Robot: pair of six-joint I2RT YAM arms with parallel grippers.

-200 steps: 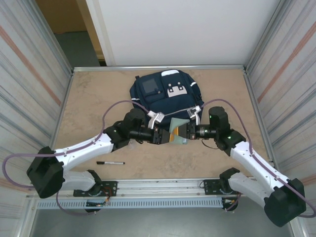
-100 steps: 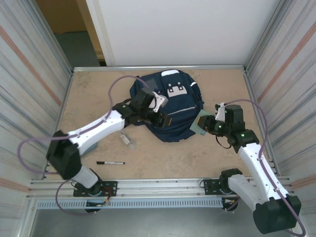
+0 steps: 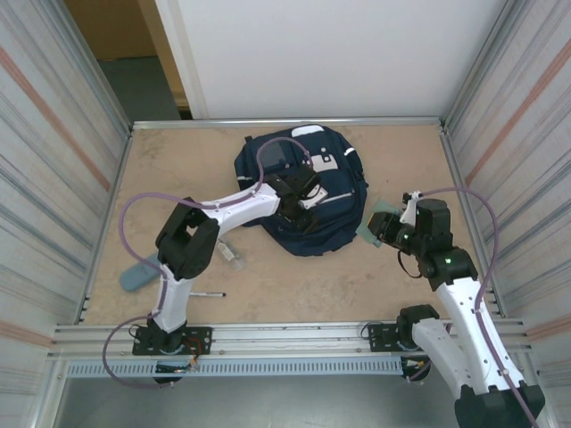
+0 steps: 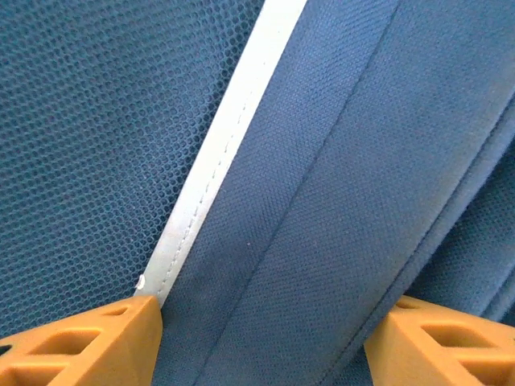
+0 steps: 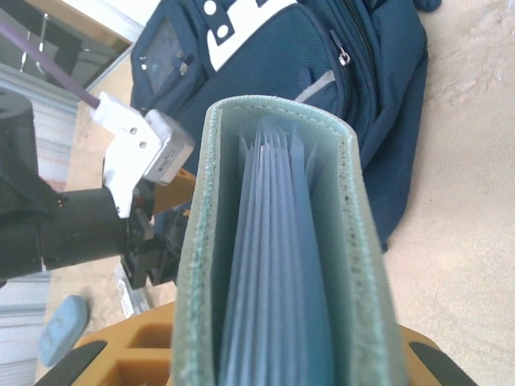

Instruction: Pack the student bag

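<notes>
The student bag (image 3: 343, 183) lies flat at the table's back centre, navy with a white patch and grey stripes. My left gripper (image 3: 301, 214) rests on its front part. In the left wrist view my left gripper (image 4: 265, 342) is open, its orange fingertips (image 4: 88, 342) wide apart, with flat bag fabric (image 4: 346, 161) and a grey stripe (image 4: 217, 169) between them. My right gripper (image 3: 385, 228) hovers just right of the bag, shut on a green notebook (image 3: 375, 226). The notebook (image 5: 282, 241) stands with its blue page edges up, gripped by my right gripper (image 5: 273, 358), and the bag (image 5: 378, 88) lies beyond it.
A black pen (image 3: 199, 293) lies near the front left. A small clear item (image 3: 230, 252) sits left of the bag. A grey-blue oval object (image 3: 138, 275) lies by the left edge. Corrugated metal walls close both sides.
My left arm swung from the table's middle onto the bag and its jaws opened wider. My right arm carried the notebook to the right of the bag.
</notes>
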